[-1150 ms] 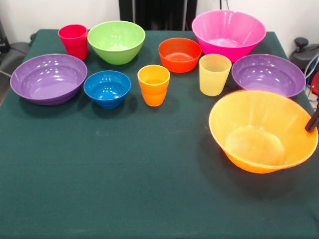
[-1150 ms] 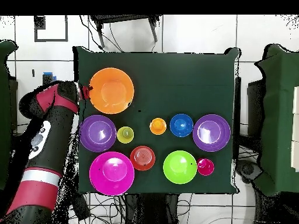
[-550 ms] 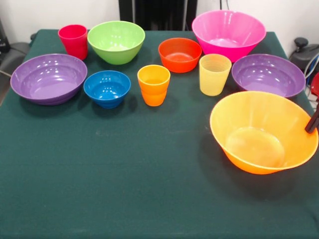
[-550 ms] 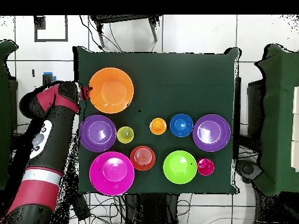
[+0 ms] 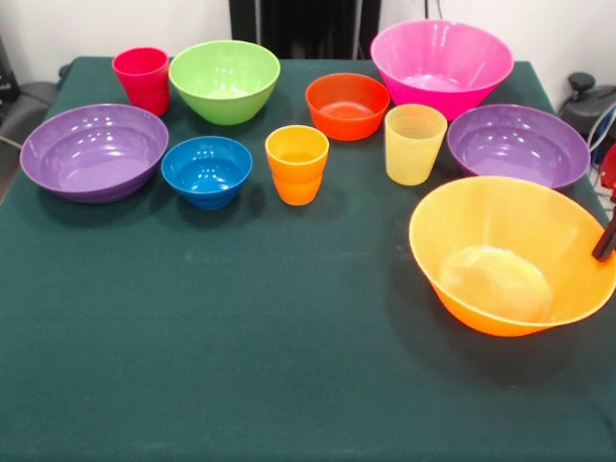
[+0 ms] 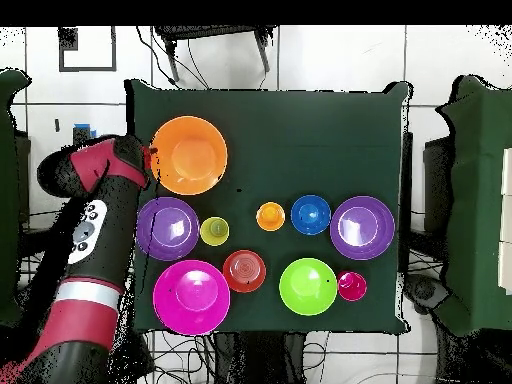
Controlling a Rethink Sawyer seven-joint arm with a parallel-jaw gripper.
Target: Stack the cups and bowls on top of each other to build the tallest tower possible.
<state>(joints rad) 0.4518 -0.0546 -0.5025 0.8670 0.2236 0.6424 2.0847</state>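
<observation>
Yellow-orange bowl (image 5: 510,255) rim apparently touching end effector (image 5: 606,239).

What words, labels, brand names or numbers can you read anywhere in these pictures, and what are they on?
None can be read.
The bowls, such as the yellow-orange bowl, and the cups, such as the orange cup, are plain plastic with no print.
The green tablecloth carries no marking.
The robot arm has small white dots on its black section in the overhead view, too small to tell whether they hold any text.
</observation>
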